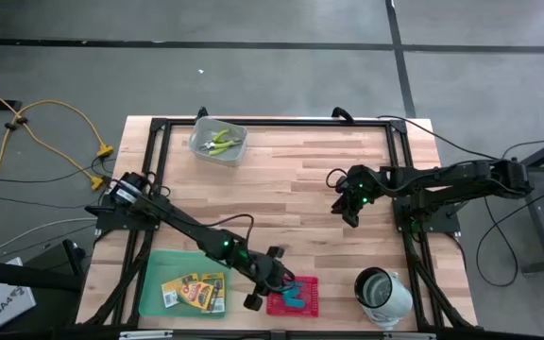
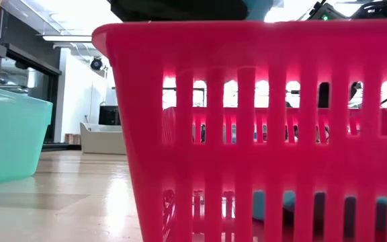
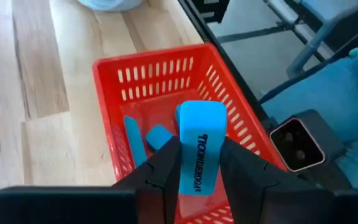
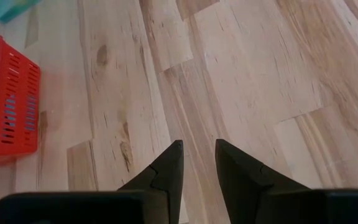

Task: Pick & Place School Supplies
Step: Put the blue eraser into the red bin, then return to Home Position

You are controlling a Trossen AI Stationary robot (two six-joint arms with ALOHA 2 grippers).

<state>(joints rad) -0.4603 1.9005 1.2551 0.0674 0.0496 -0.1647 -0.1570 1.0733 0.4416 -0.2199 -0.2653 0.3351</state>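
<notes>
Even, soft light falls on my table [image 1: 291,179] from above, and the shadows under my arms are faint. At table height, the red basket [image 2: 261,128] sits so close that it blurs, its slats glowing with backlight from the bright, washed-out room behind. Pale glare streaks the wood there. My own dark fingers [image 3: 160,171] look soft and unfocused.

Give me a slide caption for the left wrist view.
Left gripper holds a light-blue eraser over the red basket, where three more blue pieces lie.
</notes>
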